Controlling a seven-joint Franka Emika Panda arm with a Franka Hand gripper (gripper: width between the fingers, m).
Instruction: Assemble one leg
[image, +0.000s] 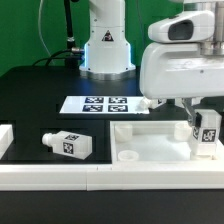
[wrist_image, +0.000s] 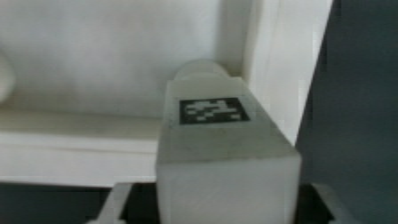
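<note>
My gripper (image: 205, 128) is shut on a leg (image: 207, 133), a white chunky peg with a black-and-white tag, held upright over the exterior view's right end of the large flat white panel (image: 150, 140). In the wrist view the held leg (wrist_image: 219, 130) fills the middle, its tag facing the camera, with the panel's edge (wrist_image: 267, 60) beyond it. A second leg (image: 68, 145) lies on its side on the black table at the exterior view's left, apart from the panel.
The marker board (image: 103, 104) lies flat behind the panel. The robot base (image: 105, 45) stands at the back. A white rail (image: 90, 178) runs along the front, with a white block (image: 5, 140) at the exterior view's left.
</note>
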